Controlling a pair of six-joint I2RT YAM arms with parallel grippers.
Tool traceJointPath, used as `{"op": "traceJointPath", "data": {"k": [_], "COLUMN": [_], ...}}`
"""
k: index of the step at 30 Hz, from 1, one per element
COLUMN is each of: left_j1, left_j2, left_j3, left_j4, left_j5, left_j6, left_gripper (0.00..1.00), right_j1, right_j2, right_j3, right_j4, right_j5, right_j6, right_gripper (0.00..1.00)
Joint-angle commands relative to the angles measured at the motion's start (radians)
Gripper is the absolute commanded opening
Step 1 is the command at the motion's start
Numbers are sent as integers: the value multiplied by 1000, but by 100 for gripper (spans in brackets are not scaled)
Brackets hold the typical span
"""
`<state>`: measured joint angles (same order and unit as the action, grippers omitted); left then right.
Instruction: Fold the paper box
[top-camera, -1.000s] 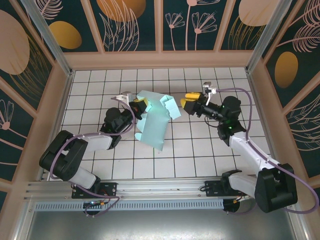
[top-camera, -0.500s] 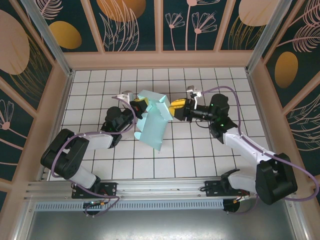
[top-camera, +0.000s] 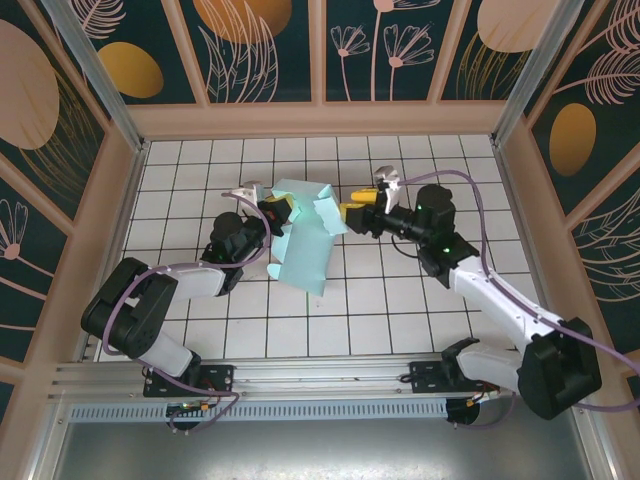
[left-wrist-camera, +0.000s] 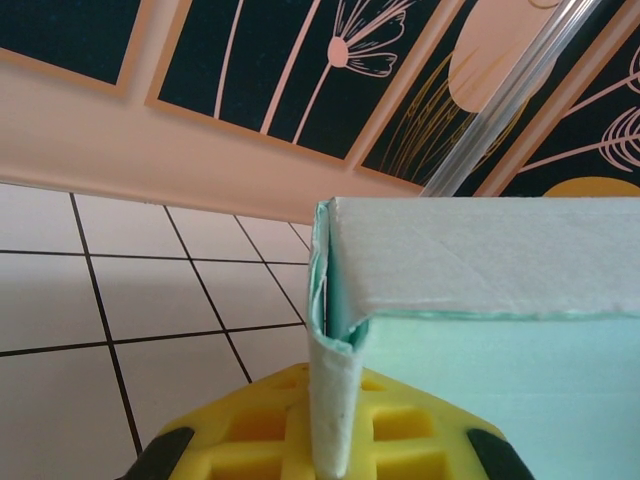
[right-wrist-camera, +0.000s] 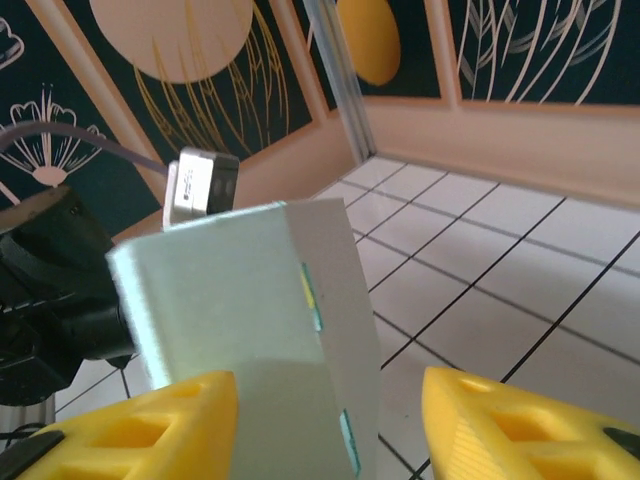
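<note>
My left fingers (left-wrist-camera: 250, 430) are pinched on an edge of the pale mint-blue card box (top-camera: 305, 250). Right fingers (right-wrist-camera: 500, 420) sit spread apart just short of its right flap.

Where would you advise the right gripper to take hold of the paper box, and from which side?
Probably the raised right-hand flap of the paper box, from the right: it stands free facing the open right gripper, while the left gripper pinches the opposite edge.
</note>
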<state>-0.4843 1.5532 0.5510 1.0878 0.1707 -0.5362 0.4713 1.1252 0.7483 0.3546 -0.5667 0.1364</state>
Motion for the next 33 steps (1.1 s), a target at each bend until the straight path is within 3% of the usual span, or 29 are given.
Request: {"op": "traceJointPath", "data": {"k": [1,5,17,22,28,33], "left_j1": [-4,-5,-5,-5,-5,-5], "left_j2": [-18,-10,-7,-6,2,-5], "left_j3": [24,29,30,32,36,29], "left_j4": [18,19,7,-1,0,-6], "left_j5": [-17,-14,-17,-32,-38,-55], "left_j6": [4,1,0,4,1,5], "left_gripper": [0,0,0,0,0,0], "right_j1": [-10,10,106,150,216,199], "right_j2": [-52,-39,62,75,99,39], "right_j3": [-19,5,71,97,133,98], "right_j4": [68,21,-51,-97,-163,-117], "right_j5": [18,29,68,185,428,469], "right_j6": [-1,-38,-110,-142,-197,-172], "right_gripper": [53,54,33,35,40,47]}}
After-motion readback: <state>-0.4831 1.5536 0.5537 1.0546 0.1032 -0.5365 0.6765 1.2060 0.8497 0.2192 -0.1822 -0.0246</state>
